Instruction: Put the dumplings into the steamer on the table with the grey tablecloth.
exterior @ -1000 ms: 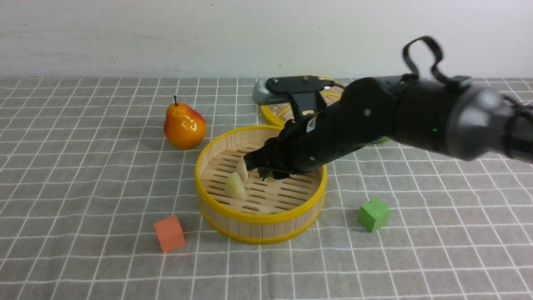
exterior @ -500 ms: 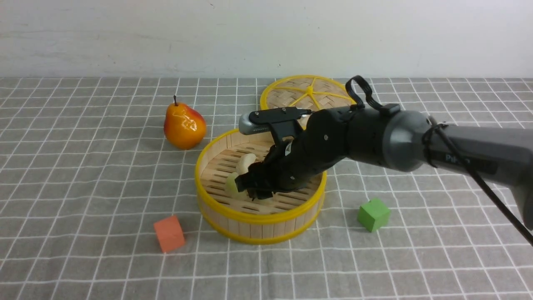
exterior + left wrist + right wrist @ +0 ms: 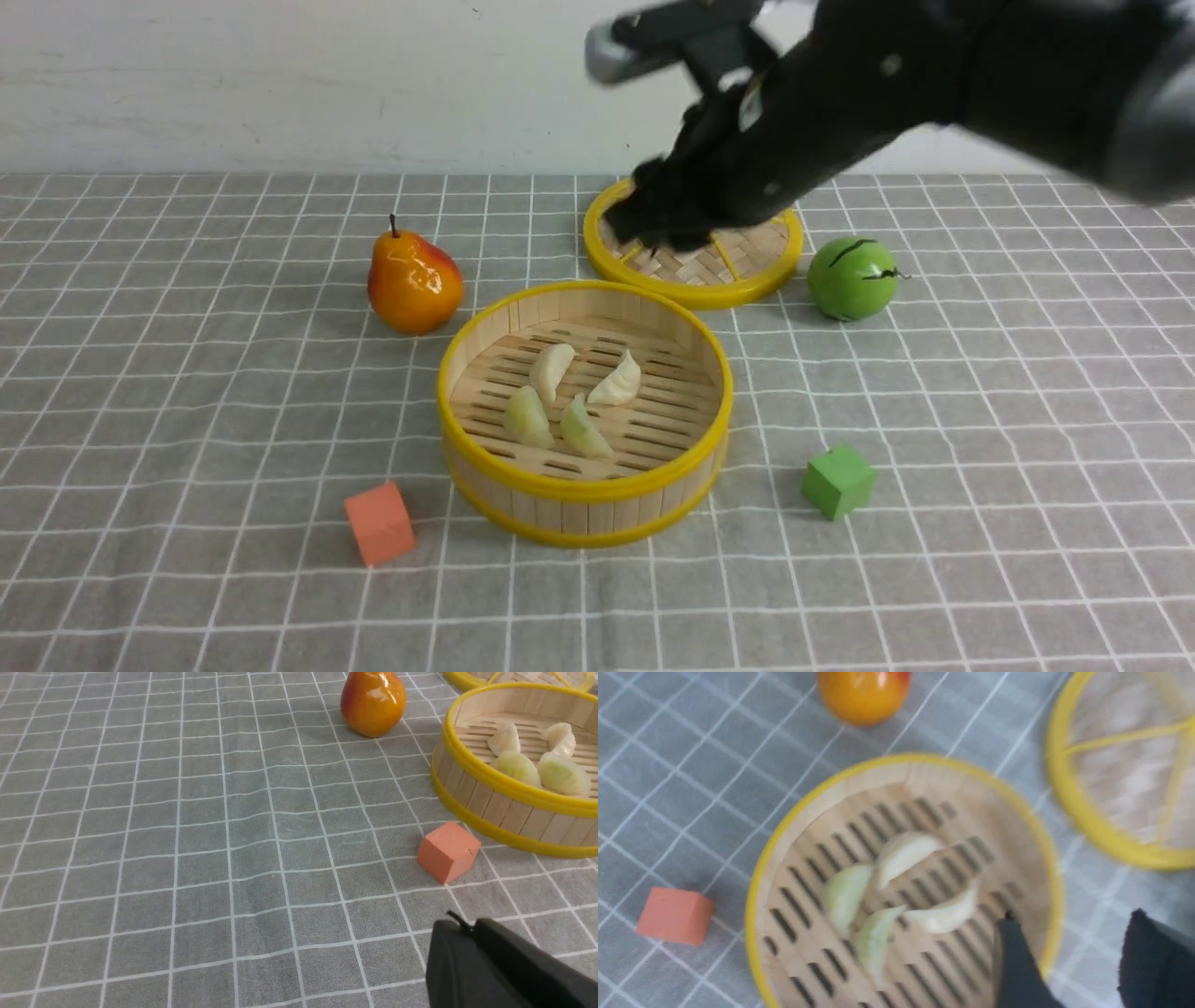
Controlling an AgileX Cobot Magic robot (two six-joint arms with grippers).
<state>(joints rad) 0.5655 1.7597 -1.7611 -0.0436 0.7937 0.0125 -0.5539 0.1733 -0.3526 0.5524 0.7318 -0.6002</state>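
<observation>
All four dumplings (image 3: 583, 427) are lying inside the steamer (image 3: 579, 485), close together on its slat floor. So I am judging the loading as done, and the step in hand as clearing the right arm (image 3: 887, 84) away. The right jaws are standing apart and holding nothing, hovering high above the steamer. To do this well, I should be taking the arm up and out to its own side, not low across the yellow rim, and not brushing the lid or the green fruit (image 3: 851, 278) near it. Of the left jaws only a dark piece is showing, but they are shut. On the counter (image 3: 187, 420) I am counting four dumplings, one steamer, one lid, one pear (image 3: 414, 280), one green fruit, an orange cube (image 3: 378, 523) and a green cube (image 3: 837, 480).
</observation>
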